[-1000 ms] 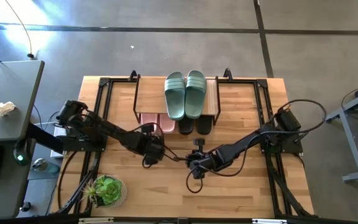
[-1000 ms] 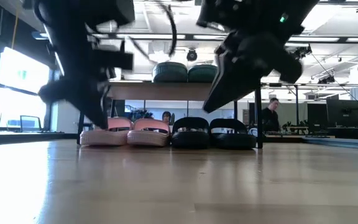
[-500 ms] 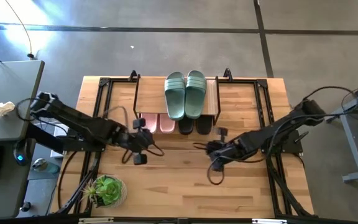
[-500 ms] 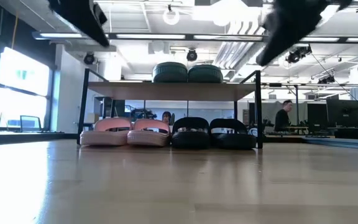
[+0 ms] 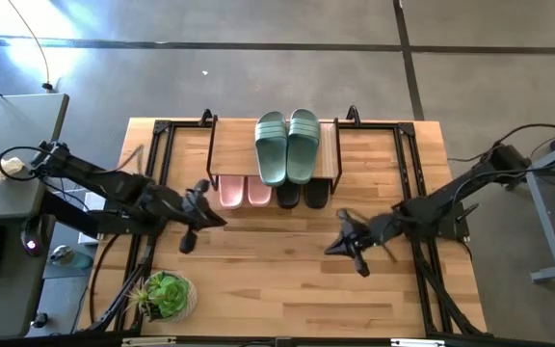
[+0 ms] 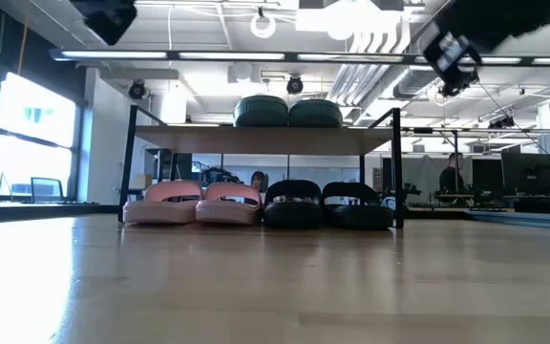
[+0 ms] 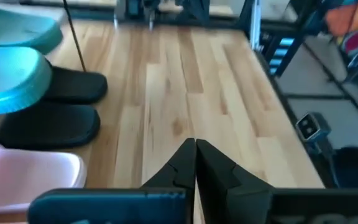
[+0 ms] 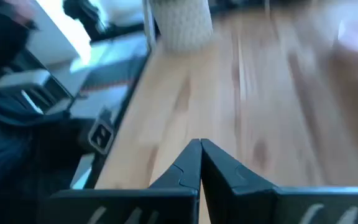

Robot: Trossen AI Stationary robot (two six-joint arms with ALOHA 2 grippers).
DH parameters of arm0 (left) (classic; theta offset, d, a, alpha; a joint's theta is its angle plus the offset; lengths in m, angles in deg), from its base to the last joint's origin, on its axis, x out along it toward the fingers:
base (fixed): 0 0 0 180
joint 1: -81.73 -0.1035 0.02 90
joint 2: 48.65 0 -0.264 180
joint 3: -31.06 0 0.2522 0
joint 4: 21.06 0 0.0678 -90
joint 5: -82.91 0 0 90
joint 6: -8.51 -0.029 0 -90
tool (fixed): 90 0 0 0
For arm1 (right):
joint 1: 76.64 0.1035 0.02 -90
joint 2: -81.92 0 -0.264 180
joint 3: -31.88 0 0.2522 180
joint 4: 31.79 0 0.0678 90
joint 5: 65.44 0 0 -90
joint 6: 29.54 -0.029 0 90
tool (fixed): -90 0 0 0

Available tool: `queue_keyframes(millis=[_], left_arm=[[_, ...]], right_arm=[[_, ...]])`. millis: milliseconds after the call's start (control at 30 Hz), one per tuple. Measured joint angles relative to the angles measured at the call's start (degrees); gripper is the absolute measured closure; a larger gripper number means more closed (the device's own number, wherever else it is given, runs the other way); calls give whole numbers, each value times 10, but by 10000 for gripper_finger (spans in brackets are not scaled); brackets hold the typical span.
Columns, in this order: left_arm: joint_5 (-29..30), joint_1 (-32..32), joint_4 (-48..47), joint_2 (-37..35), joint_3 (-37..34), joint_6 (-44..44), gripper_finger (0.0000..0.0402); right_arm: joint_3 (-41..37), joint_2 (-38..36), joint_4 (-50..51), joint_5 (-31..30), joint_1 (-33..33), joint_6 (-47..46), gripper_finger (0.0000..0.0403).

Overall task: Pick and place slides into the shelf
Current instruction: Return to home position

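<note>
The green slides [image 5: 287, 145] sit on top of the shelf [image 5: 229, 149]. The pink slides [image 5: 244, 191] and black slides [image 5: 303, 195] sit under it. The left claw [image 7: 196, 144] and right claw [image 8: 200, 144] are clenched and empty, above the table [image 5: 258, 280].

Left gripper [image 5: 215, 220] has pulled back toward its own table side. The pink slides [image 5: 244, 191], earlier near its fingers, now sit well apart from them. Right gripper [image 5: 333, 247] backed off likewise, leaving the black slides [image 5: 302, 196] farther from its fingers. In the low view both arms have lifted to the top corners. The background person [image 6: 452, 177] has walked right.
</note>
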Motion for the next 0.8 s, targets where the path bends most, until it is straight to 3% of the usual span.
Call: queue_keyframes(millis=[167,333,567,800], left_arm=[[13,0,0,-119,-13,-6,401],[34,0,-16,-243,-13,-38,401],[48,0,-67,-384,-14,-41,401],[56,0,-94,-476,-14,-47,401]], right_arm=[[8,-102,-5,41,-59,117,403],[16,-260,41,40,-99,195,403],[16,-446,135,-39,-108,211,403],[16,-550,189,-68,-108,214,403]])
